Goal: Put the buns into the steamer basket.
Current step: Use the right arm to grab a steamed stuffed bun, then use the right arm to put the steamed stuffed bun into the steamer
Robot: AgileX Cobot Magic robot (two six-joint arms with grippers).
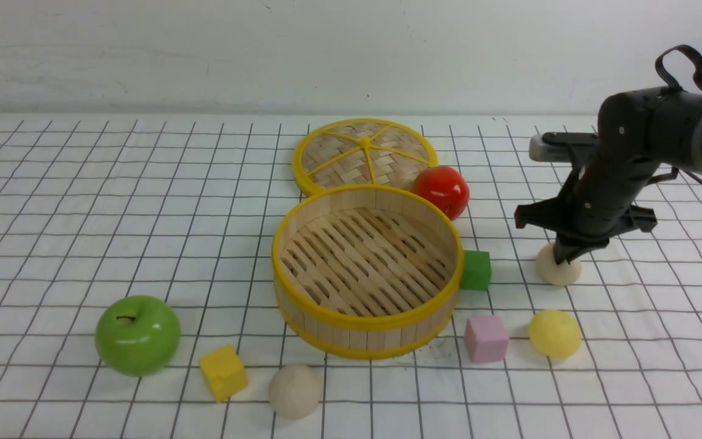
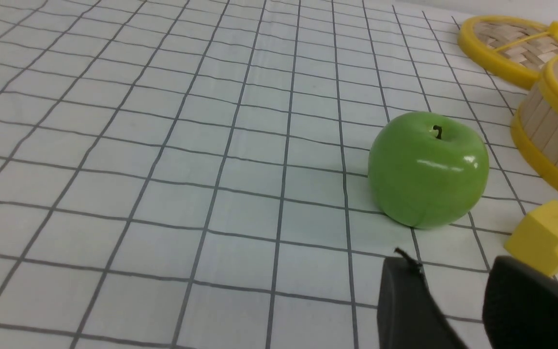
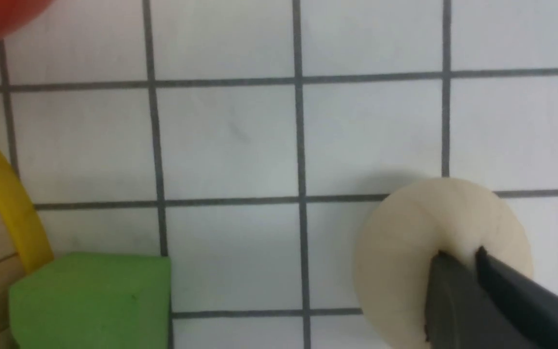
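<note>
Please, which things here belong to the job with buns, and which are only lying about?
For the job:
- basket
- two off-white buns
- yellow bun

Only lying about:
- lid
- red apple
- green apple
- green, pink and yellow cubes

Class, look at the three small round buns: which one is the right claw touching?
The off-white bun beyond the yellow one. The right claw's tips pinch it; the yellow bun and other off-white bun lie untouched.
</note>
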